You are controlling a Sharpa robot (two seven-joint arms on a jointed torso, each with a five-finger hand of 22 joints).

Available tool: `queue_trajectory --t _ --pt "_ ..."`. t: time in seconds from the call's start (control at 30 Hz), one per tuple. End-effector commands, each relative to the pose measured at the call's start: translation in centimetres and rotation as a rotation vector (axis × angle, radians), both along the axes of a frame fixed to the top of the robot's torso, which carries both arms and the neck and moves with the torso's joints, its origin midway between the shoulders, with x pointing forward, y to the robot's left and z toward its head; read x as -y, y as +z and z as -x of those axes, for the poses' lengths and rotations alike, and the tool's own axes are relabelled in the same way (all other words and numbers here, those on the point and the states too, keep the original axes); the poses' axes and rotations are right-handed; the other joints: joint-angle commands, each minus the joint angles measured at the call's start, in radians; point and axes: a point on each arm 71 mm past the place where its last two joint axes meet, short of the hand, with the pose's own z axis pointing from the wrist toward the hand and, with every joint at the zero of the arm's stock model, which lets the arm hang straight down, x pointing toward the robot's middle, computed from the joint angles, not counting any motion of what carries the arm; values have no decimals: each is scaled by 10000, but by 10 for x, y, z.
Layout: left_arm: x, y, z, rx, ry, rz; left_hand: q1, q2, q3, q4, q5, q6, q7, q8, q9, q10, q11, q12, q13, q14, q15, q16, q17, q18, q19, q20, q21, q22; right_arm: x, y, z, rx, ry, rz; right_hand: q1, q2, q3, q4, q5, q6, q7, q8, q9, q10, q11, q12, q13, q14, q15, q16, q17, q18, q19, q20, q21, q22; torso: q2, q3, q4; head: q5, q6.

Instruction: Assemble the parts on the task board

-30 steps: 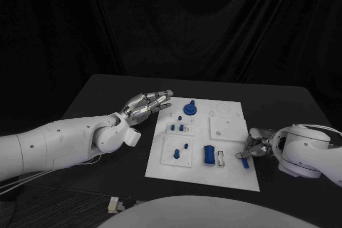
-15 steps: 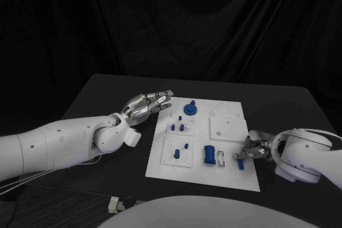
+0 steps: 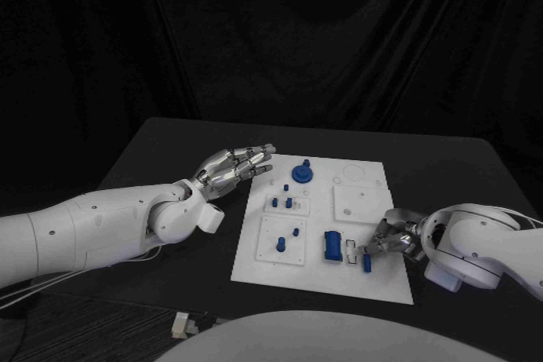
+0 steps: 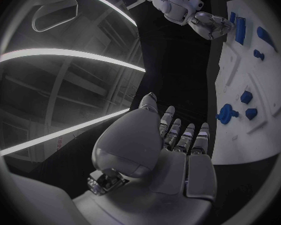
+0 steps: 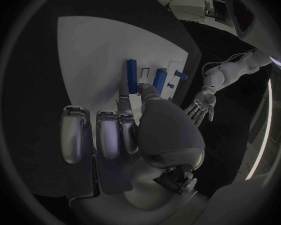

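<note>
One part in hand: my right hand (image 3: 383, 243) pinches a short blue plastic peg (image 3: 369, 261) between thumb and a finger; the peg hangs just below the fingertips, over the near right corner of the white task board (image 3: 364, 287).
Right hand, wrist view: I see the right hand (image 5: 137, 122) with the other fingers curled in, and a blue bar (image 5: 132, 75) just beyond the fingertips; I cannot tell from here whether that bar is the held peg or the block in the board.
Neighbour of the peg: a larger upright blue rectangular block (image 3: 333, 246) stands in the board just to the inner side of my right hand, with a narrow pale slot piece (image 3: 352, 252) between block and peg.
Left hand: my left hand (image 3: 235, 167) holds nothing, fingers apart and stretched, hovering beside the board's far left edge, well apart from the peg; the left wrist view shows the same flat palm (image 4: 159, 150).
Other parts: a round blue knob (image 3: 302, 173) sits just past the left hand's fingertips; small blue pins (image 3: 286, 200) stand nearer me on the board.
Handling, my judgement: the peg looks light, rigid and smooth, so likely to slip or rotate in a two-point pinch.
Where to hold: I would keep the grip on its upper end, leaving the lower end free to enter a socket.
Worktop: black worktop (image 3: 169, 146) carries the board.
</note>
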Motion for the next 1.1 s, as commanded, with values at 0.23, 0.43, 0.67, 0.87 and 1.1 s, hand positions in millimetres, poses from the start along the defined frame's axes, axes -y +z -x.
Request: queue_trajectory --t 0.23,0.43,0.67,0.87,1.1 --pt "2 0 1 -39 -158 144 127 31 45 -8 52 23 11 40 3 16 96 66 10 17 26 45 9 -198 56 15 34 -27 -6 0 0 -688 -594 -694 -130 33 530 -447 -17 57 -16 57 12 1061 -71 35 2634 703 -80 -23 632 129 536 39 -30 2243 9 -2 16 -7 1" --pt "3 0 1 -64 -196 151 127 31 45 -8 52 23 11 40 3 16 96 66 10 17 26 45 9 -198 56 15 34 -27 -9 0 -3 -714 -608 -771 -193 33 561 -440 -72 63 -21 77 17 1061 -74 35 2634 704 -80 -22 631 132 531 39 -43 2239 9 -1 13 -8 1" --pt "3 -1 1 -79 -205 144 127 31 45 -8 52 23 11 40 3 16 96 66 10 17 26 45 9 -198 56 15 34 -27 -9 3 -8 -607 -667 -764 -300 15 610 -433 -202 66 -29 113 29 1061 -81 35 2634 704 -84 -21 630 133 530 38 -45 2238 5 -1 3 2 1" --pt "4 -1 1 -88 -218 146 127 31 45 -8 52 23 11 40 3 16 96 66 10 17 26 45 9 -198 56 15 34 -27 -8 6 -14 -456 -720 -711 -358 12 644 -429 -291 69 -36 138 40 1061 -87 35 2634 703 -87 -21 627 134 530 36 -48 2238 6 -4 6 -20 1" --pt "5 -1 1 -97 -241 154 127 31 45 -8 52 23 11 40 3 16 96 66 10 17 26 45 9 -198 56 15 34 -27 -10 6 -20 -319 -588 -528 -408 0 713 -456 -477 31 -40 168 58 1061 -91 35 2634 702 -93 -21 624 134 530 32 -47 2238 8 -1 11 -30 1"
